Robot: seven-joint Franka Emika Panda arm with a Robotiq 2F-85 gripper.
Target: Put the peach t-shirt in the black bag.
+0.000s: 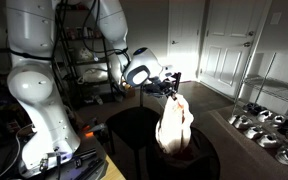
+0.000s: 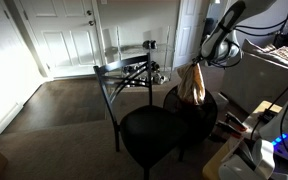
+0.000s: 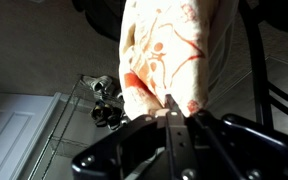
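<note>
Item: the peach t-shirt (image 3: 169,50) hangs bunched in a long vertical fold with a pale orange print, suspended in the air from its top end. In both exterior views (image 1: 174,125) (image 2: 193,86) its lower end reaches down to the black bag (image 1: 134,135) directly below it.

Container: the black bag is a dark, round-topped mass (image 2: 184,108). The room is dim, and its interior cannot be made out. Whether the hem sits inside the mouth or only in front of it cannot be told.

Obscured: in an exterior view a dark round seat (image 2: 152,135) stands before the bag, and the two are hard to separate. The wrist view cuts the garment off at the top.

Fingers (image 3: 170,108): pressed together on a pinch of the fabric, carrying the whole garment. The white arm (image 1: 34,90) reaches in from the side.

Surroundings: a wire rack (image 2: 124,75) holding shoes (image 3: 106,100) stands near a white door (image 2: 64,40).
</note>
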